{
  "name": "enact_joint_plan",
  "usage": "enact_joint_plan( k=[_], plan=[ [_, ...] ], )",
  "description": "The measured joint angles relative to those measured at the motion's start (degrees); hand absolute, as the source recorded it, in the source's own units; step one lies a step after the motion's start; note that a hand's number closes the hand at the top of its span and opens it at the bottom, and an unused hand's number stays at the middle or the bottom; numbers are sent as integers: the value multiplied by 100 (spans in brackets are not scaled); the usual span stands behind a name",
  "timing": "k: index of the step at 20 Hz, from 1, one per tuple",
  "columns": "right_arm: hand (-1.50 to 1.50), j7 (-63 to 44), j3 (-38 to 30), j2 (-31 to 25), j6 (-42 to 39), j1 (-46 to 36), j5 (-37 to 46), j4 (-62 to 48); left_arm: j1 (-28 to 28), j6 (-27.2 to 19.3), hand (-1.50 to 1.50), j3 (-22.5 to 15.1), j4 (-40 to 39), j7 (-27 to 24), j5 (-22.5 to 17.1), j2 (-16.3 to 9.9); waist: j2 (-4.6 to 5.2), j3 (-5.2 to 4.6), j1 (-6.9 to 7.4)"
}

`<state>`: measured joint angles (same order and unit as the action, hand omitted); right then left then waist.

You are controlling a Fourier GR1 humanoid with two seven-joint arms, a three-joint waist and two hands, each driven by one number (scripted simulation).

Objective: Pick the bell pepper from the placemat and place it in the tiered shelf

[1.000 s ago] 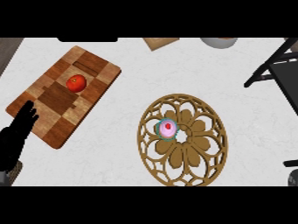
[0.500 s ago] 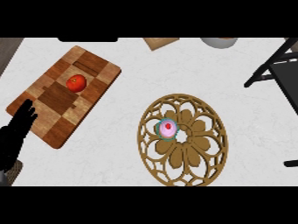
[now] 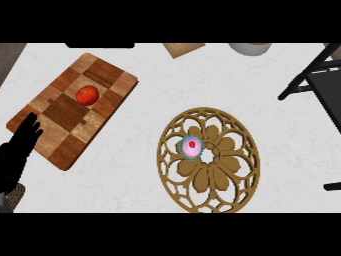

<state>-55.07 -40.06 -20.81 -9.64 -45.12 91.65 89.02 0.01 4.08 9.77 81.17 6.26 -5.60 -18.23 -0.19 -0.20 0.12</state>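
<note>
A small round red bell pepper lies on a checkered wooden board at the left of the counter. The black frame of the tiered shelf stands at the right edge, only partly in view. My left hand shows at the lower left, open with fingers straight up, its tips over the board's near corner and well short of the pepper. It holds nothing. The right hand is out of view.
A round openwork wooden mat lies in the middle, with a small pink and red item on its left part. At the far edge sit a tan square thing and a grey bowl.
</note>
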Motion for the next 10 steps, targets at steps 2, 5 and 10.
enact_joint_plan(
  k=[2,5,10],
  plan=[
    [-150,-32,-32,5,161,16,-166,69,75,-30,0,-27,93,16,32,60,5,8,8],
    [-150,-118,-136,67,302,-79,-440,348,110,-16,0,-6,15,-100,56,87,7,15,1],
    [-150,-212,-224,228,421,-78,-890,1062,66,-44,0,-17,97,47,92,109,2,18,-20]
  ],
)
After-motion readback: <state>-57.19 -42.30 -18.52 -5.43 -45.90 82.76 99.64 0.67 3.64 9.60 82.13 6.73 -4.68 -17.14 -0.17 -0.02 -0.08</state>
